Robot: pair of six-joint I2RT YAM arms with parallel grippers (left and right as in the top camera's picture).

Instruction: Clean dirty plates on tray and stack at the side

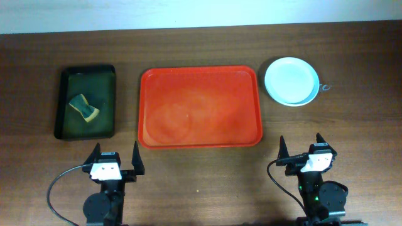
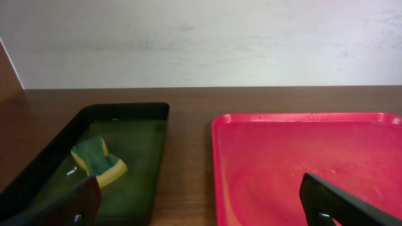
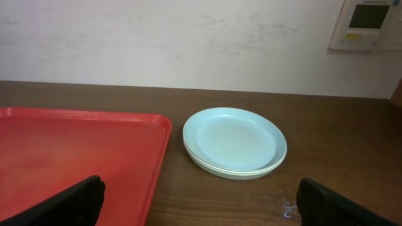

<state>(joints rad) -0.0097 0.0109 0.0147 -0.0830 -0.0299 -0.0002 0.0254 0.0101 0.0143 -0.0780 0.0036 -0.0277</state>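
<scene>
Overhead, tray (image 1: 200,81): red, bare, in the middle of the tabletop (image 1: 201,188).
Overhead, plates (image 1: 291,81): stacked on the tabletop just right of the tray, mint-blue on top.
Overhead, black tray (image 1: 63,103): left of the tray, with a sponge (image 1: 84,108) lying in it.
Overhead, left jaws: spread wide, holding nothing, below the tray's left corner.
Overhead, right jaws: spread wide, holding nothing, below the plates.
Left wrist: sponge in the black tray at left, tray at right.
Right wrist: plates beside the tray's rim, apart from it.
</scene>
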